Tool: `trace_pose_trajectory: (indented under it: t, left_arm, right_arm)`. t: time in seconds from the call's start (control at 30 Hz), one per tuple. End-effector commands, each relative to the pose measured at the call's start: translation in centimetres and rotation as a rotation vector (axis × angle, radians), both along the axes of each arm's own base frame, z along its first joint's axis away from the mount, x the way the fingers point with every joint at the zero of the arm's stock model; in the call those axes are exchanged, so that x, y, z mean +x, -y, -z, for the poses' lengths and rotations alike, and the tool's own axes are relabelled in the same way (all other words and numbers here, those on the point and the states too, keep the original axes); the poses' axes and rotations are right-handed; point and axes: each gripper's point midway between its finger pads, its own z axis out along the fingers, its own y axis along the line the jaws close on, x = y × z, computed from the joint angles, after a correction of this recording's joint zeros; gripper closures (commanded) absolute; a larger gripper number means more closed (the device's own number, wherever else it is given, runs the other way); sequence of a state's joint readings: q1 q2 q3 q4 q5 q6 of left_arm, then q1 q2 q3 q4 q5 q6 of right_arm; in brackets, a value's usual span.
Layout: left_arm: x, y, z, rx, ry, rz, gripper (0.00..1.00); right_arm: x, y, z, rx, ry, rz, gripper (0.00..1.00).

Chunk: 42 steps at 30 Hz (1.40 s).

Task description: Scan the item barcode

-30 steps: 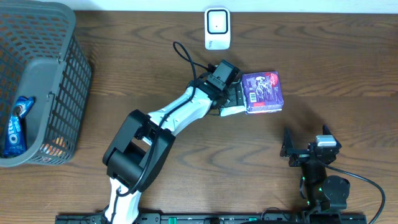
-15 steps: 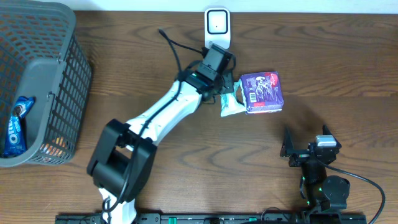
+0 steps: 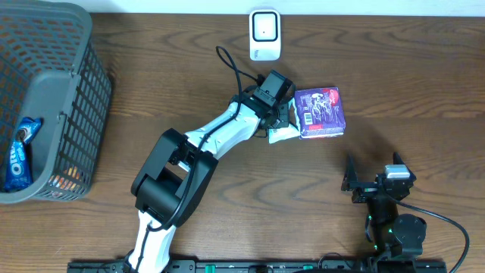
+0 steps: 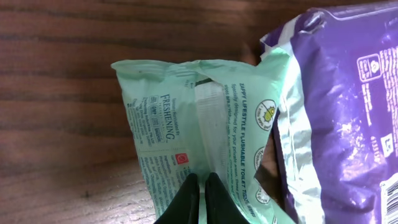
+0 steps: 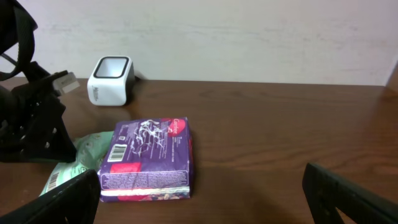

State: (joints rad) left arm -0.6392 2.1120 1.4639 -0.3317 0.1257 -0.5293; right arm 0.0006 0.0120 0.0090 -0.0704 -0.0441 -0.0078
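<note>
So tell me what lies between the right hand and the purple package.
Only bare wooden table lies between the open right hand and the purple package. The overhead and right wrist views both show it.

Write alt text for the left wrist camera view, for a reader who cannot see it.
A pale green plastic wipes pack lies on the dark wooden table, with the left arm's black jaws closed together on it at the bottom of the frame. A purple plastic package sits against the pack's right side.

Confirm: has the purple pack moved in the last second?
No. The purple pack sits just where it was, below and right of the white scanner.
</note>
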Motion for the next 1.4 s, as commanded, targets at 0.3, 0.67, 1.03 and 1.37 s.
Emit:
trace_pose_trajectory:
  t: [0.3, 0.67, 1.03, 1.37]
  left_arm:
    - [2.1, -1.6, -9.4, -0.072, 0.176, -0.001, 0.92]
    - [0.2, 0.8, -1.6, -0.016, 0.043, 0.016, 0.92]
    - [1.0, 0.5, -1.1, -0.012, 0.059, 0.024, 0.92]
    - [4.0, -4.8, -18.9, -0.138, 0.404, -0.009, 0.86]
  right_arm:
    - [0.0, 0.5, 0.1, 0.013, -0.002, 0.022, 0.01]
    - [0.0, 0.5, 0.1, 0.013, -0.002, 0.022, 0.01]
    - [0.0, 0.5, 0.1, 0.013, -0.002, 0.022, 0.01]
    - [0.0, 0.5, 0.1, 0.013, -0.002, 0.022, 0.01]
